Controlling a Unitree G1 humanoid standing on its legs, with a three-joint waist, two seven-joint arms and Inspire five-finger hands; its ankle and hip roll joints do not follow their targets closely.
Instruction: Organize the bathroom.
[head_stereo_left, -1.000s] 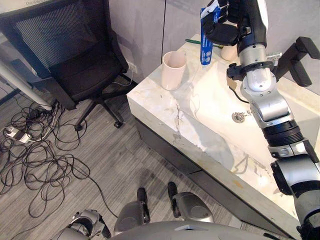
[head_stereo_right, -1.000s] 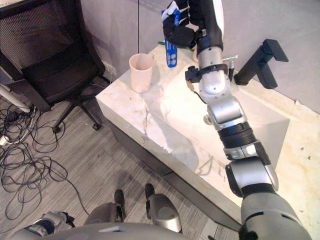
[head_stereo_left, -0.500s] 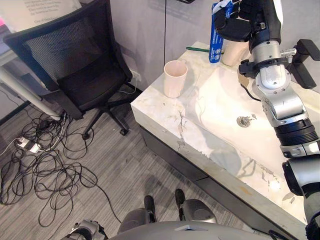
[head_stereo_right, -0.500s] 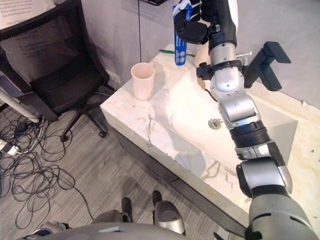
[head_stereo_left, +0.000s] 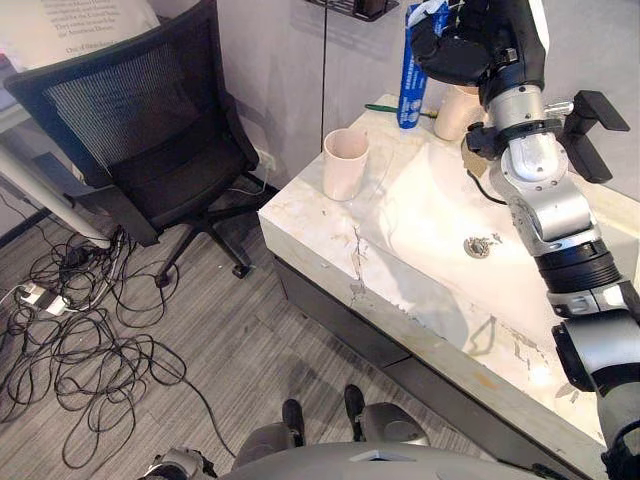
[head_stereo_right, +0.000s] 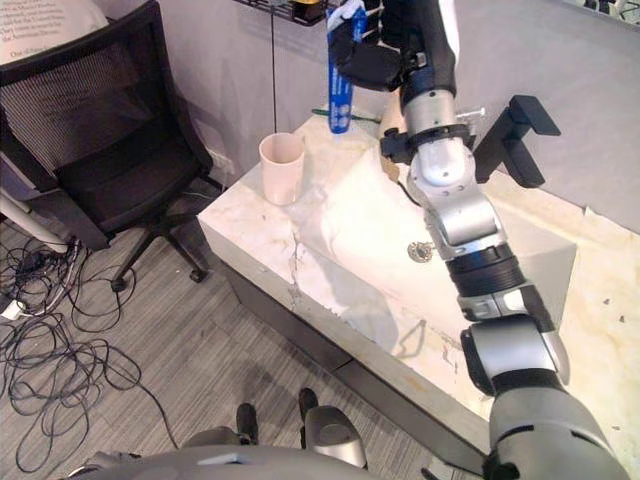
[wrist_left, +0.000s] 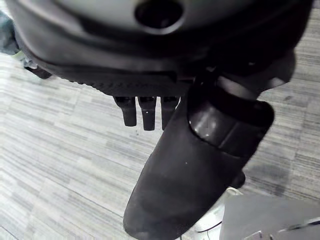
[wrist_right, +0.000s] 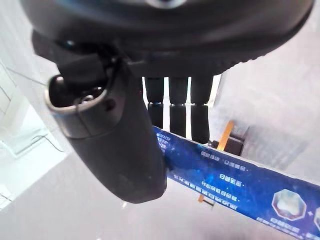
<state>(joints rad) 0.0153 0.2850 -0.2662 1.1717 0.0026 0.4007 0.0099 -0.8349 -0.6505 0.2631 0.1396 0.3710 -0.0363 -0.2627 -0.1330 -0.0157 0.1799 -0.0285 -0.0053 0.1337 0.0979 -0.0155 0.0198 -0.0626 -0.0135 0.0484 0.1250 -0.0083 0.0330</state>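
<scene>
Right hand (head_stereo_left: 462, 52) lifts the blue toothpaste tube (head_stereo_left: 409, 75) above the marble counter's (head_stereo_left: 330, 215) back corner.
You see its fingers curled round the tube, keeping it upright, likely for a cup; the left hand (wrist_left: 150, 107) hangs relaxed over the floor.

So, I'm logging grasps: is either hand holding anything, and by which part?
The right hand holds the blue tube near its upper, white-capped end, the rest hanging below. The left hand holds nothing.
</scene>
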